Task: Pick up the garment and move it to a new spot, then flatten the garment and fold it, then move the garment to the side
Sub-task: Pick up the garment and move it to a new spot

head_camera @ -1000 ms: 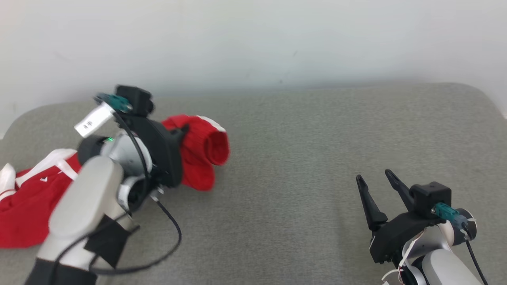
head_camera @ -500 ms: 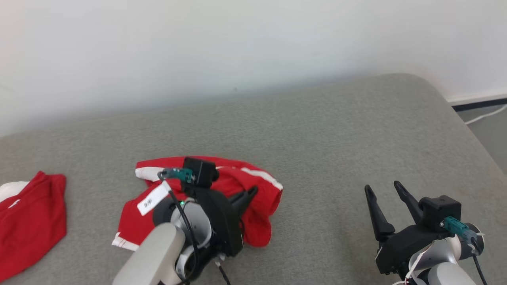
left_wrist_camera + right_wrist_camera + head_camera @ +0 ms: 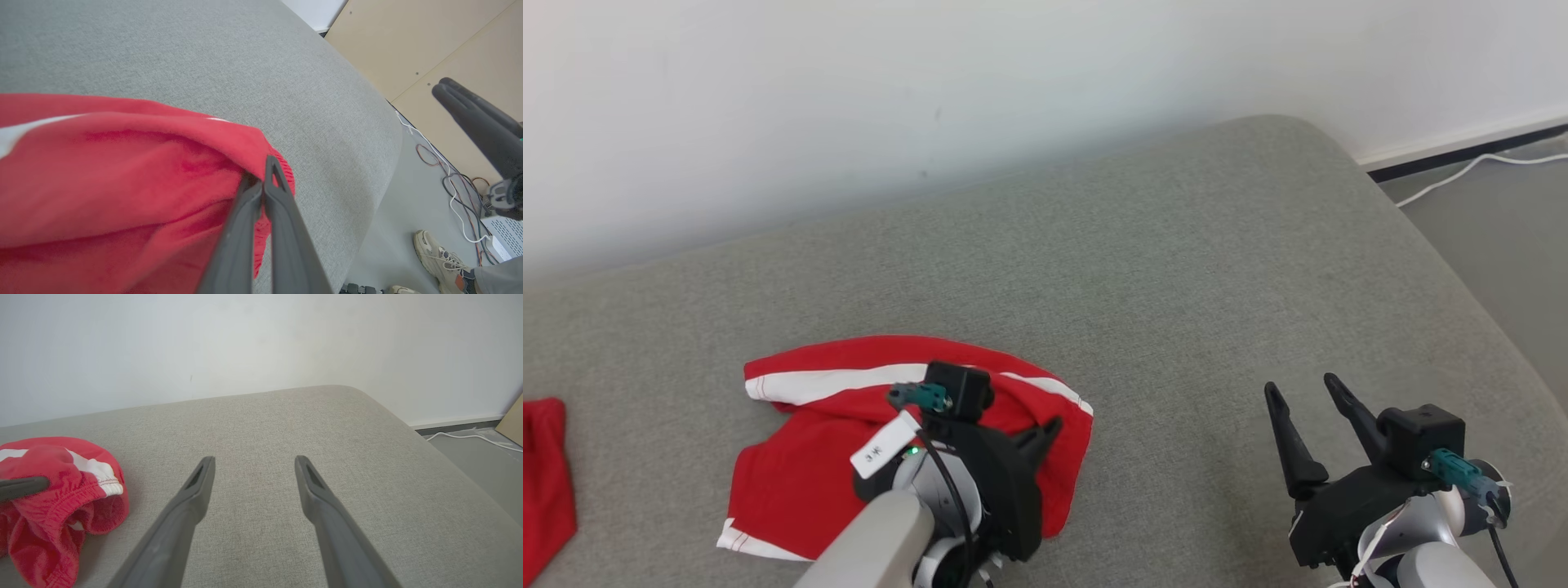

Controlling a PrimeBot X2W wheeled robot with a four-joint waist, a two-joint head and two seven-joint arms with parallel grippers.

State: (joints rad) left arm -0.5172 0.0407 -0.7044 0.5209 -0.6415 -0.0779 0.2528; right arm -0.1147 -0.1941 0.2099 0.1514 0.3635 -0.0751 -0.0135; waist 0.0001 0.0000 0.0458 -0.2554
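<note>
The garment (image 3: 800, 482) is a pair of red shorts with white side stripes, lying crumpled on the grey cushion (image 3: 1176, 278) at the lower left of the head view. My left gripper (image 3: 1050, 425) is shut on the garment's right edge, near the ribbed waistband. In the left wrist view the closed fingertips (image 3: 261, 179) pinch the red cloth (image 3: 122, 171), which bunches up to the left. My right gripper (image 3: 1298, 385) hovers open above bare cushion at the lower right, well apart from the garment. The right wrist view shows its spread gripper (image 3: 254, 459) and the garment (image 3: 61, 486) at far left.
Another red cloth (image 3: 543, 482) lies at the far left edge of the cushion. A white wall stands behind. The cushion's rounded right end drops to grey floor with a white cable (image 3: 1462, 167). A person's shoe (image 3: 439, 257) and more cables are on the floor beyond.
The head camera has swung right. My left gripper has carried the garment away from the other red cloth and lowered it, so more of it now lies spread on the cushion. The right gripper stays open.
</note>
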